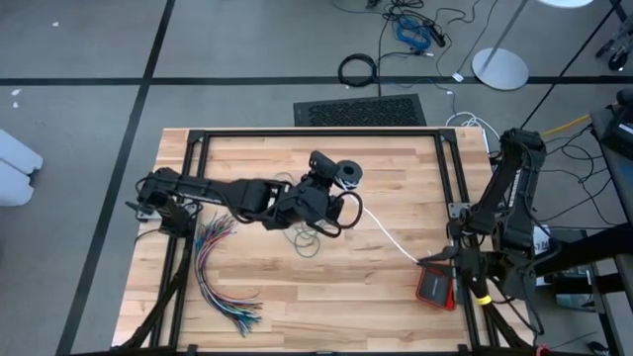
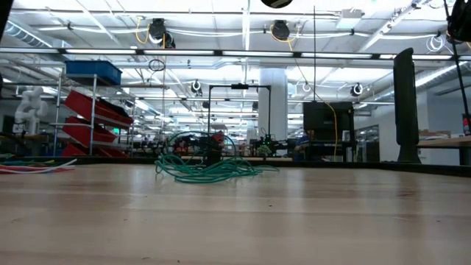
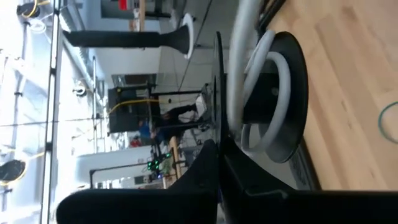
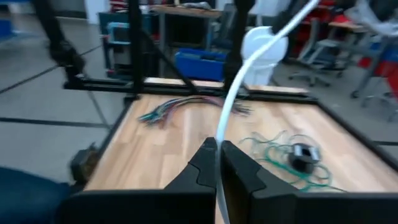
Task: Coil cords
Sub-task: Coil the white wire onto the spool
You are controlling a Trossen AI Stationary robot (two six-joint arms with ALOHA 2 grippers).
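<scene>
The left tool [image 1: 341, 213] sits near the middle of the pale wooden counter [image 1: 297, 297], its fingers closed on a black spool wound with white cord [image 1: 348, 210], which runs on as a white tail [image 1: 391, 239] across the boards. The right tool [image 4: 217, 155], at the counter's right edge near a red and black box [image 1: 435, 288], is pinched shut on that white tail. The thin teal-green cord [image 2: 210, 169] lies in a loose tangle on the counter just by the left tool. A fanned bundle of many-coloured wires [image 1: 220, 277] lies toward the left side.
</scene>
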